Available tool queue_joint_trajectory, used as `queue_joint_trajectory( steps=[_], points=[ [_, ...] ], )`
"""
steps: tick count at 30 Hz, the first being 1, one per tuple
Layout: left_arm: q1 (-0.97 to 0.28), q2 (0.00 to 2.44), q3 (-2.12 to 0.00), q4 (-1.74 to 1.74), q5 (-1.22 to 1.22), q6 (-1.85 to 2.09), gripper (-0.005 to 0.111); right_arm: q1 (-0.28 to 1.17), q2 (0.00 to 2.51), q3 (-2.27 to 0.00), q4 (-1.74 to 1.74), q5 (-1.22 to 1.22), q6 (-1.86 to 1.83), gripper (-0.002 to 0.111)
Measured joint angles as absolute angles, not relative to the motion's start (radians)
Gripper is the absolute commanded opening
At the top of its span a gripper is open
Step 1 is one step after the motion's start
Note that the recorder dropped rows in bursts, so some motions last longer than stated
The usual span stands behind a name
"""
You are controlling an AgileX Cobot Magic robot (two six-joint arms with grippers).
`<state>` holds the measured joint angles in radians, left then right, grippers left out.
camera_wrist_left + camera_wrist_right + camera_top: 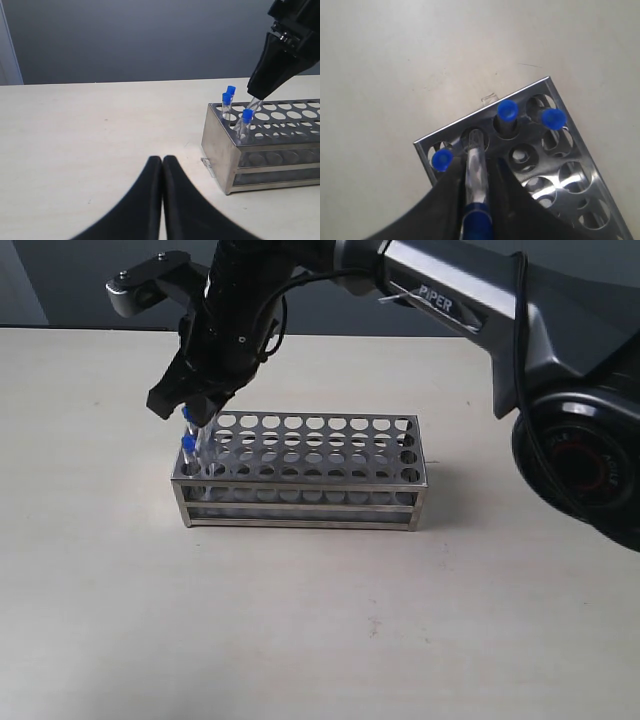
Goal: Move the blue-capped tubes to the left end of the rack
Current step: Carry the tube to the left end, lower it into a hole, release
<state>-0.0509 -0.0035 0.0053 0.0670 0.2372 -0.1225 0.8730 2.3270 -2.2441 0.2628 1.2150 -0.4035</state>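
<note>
Gripping a tilted blue-capped tube [476, 167], the right fingers [178, 390] steer it toward the left end of the rack [300, 502], beside three seated tubes [507, 110]. Left fingers [145, 200] rest pressed together, empty.

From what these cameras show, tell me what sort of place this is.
Probably a lab-style robot test bench: a metal test-tube rack holding blue-capped tubes sits on a beige table, with a Piper-branded robot arm over it and a plain grey wall behind.

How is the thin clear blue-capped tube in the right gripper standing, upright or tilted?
Tilted: the tube slants from the gripper toward the grey metal rack.
</note>
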Motion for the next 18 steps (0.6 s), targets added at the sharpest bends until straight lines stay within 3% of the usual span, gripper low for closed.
queue_joint_trajectory(
  steps=[9, 15, 18],
  points=[
    [-0.051, -0.003, 0.005, 0.067, 0.237, -0.122, 0.001, 0.873, 2.359, -2.244, 0.299, 1.185, -0.404, 0.005],
    [-0.051, -0.003, 0.005, 0.067, 0.237, -0.122, 0.001, 0.873, 2.363, -2.244, 0.302, 1.180, -0.404, 0.042],
    [-0.051, -0.003, 0.005, 0.067, 0.237, -0.122, 0.001, 0.873, 2.367, -2.244, 0.313, 1.179, -0.404, 0.050]
  ],
)
